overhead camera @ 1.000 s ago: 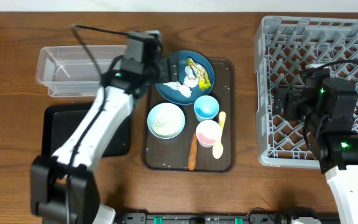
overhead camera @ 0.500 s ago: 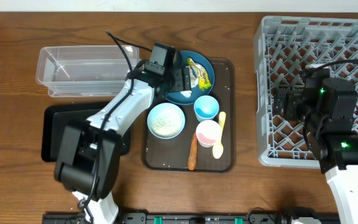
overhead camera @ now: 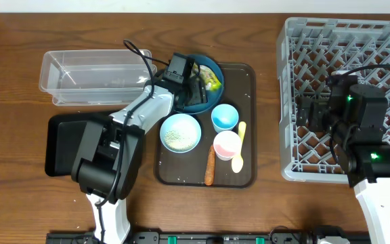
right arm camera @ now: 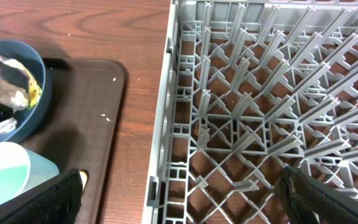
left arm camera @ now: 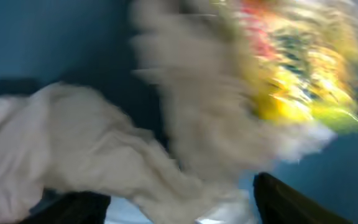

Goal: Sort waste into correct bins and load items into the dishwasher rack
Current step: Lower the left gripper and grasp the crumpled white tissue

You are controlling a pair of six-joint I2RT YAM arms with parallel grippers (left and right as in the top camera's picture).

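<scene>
Left gripper has pushed farther onto the dark blue plate, jaws spread around crumpled white tissue; right gripper, jaws apart, hangs over the dishwasher rack, right of the plate.

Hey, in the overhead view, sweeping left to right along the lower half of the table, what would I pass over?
black tray → white bowl → carrot stick → pink cup → dishwasher rack. The spoon overlaps the pink cup, so it is left out.
</scene>
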